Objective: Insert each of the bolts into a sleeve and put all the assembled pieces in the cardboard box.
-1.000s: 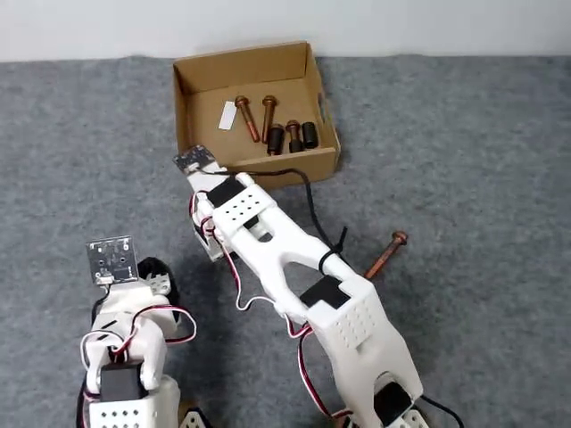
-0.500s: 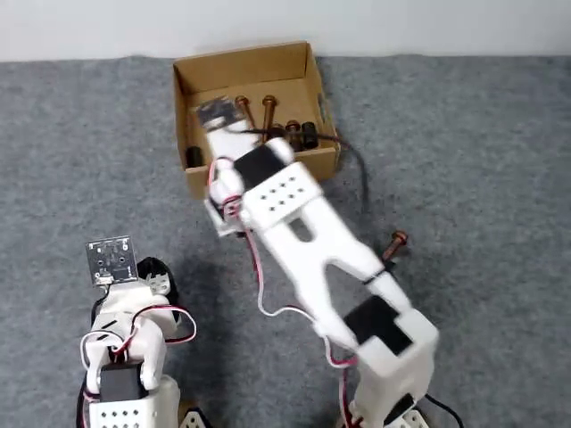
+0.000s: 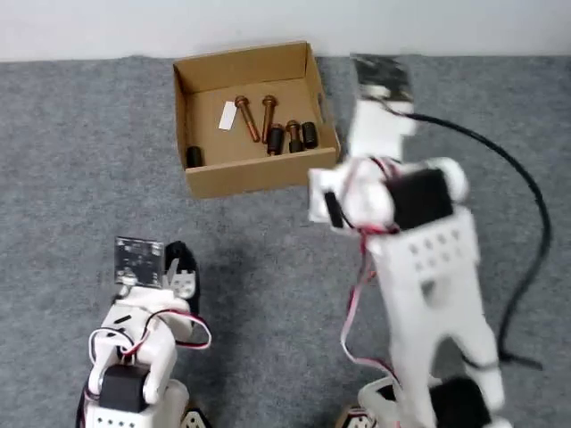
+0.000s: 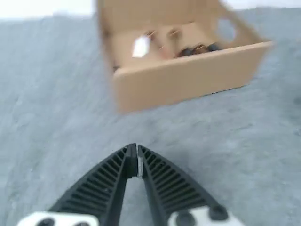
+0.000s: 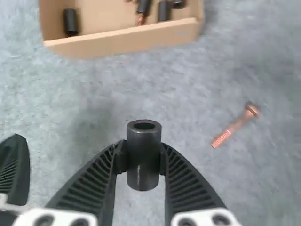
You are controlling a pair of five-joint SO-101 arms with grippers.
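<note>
My right gripper (image 5: 141, 157) is shut on a black sleeve (image 5: 143, 136), held upright above the grey carpet. A loose copper bolt (image 5: 234, 127) lies on the carpet beyond it, to the right of the cardboard box (image 5: 117, 37). In the high view the box (image 3: 259, 174) holds two bare bolts (image 3: 247, 118), several sleeved pieces (image 3: 293, 135) and a lone black sleeve (image 3: 194, 157). The right arm (image 3: 419, 241) stands raised to the right of the box. My left gripper (image 4: 136, 157) is shut with nothing in it, low over the carpet and facing the box's near wall (image 4: 188, 82).
A white label (image 3: 228, 116) lies on the box floor. The right arm's black cable (image 3: 526, 205) loops out to the right. Grey carpet (image 3: 107, 160) covers the table, and a pale wall runs along the far edge behind the box.
The right arm has swung from the box's left front corner to the right and risen, now covering the loose bolt in the high view. The left arm has shifted slightly right.
</note>
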